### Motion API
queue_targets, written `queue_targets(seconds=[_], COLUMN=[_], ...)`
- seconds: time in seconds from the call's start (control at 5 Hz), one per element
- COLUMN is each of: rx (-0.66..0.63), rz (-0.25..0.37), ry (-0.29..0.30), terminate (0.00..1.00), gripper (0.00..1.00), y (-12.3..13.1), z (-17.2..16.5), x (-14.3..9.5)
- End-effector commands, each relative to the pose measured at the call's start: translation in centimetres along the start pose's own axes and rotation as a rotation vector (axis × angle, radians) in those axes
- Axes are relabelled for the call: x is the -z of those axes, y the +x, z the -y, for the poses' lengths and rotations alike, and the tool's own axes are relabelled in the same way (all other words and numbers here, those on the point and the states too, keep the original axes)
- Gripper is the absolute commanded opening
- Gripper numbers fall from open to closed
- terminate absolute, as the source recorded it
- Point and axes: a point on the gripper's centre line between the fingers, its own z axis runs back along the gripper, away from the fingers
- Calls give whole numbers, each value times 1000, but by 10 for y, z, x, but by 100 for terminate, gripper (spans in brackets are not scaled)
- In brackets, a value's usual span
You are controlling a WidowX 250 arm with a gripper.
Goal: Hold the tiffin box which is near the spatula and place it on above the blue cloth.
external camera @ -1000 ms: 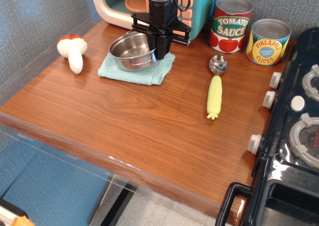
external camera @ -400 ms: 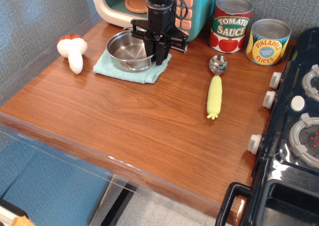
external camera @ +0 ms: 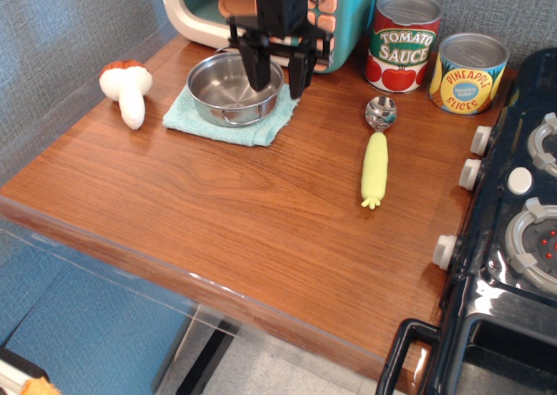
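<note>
The tiffin box (external camera: 228, 92), a shiny round steel pot with thin wire handles, sits flat on the blue cloth (external camera: 228, 119) at the back left of the wooden counter. My gripper (external camera: 278, 71) hangs just above the pot's right rim with its two black fingers spread apart, holding nothing. The spatula (external camera: 376, 153), with a pale yellow-green handle and a round metal head, lies on the counter to the right of the cloth.
A toy mushroom (external camera: 127, 89) stands left of the cloth. A teal toy microwave (external camera: 261, 12) stands behind the pot. A tomato sauce can (external camera: 402, 43) and a pineapple slices can (external camera: 468, 73) stand at the back right. A black toy stove (external camera: 513, 238) borders the right edge.
The pot went from tilted in the shut gripper to resting flat on the cloth. The fingers opened, let go of the rim and rose slightly.
</note>
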Motion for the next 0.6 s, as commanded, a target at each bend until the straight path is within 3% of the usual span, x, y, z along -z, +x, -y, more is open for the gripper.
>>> queue_targets(seconds=[0.0,0.2,0.4], rx=[3,3,3], rz=[39,39,39], ry=[76,76,76], terminate=[0,0,100], gripper=[100,100,100], y=[-14,-14,-14], z=[-17,-17,-17], x=[-46,-46,-46])
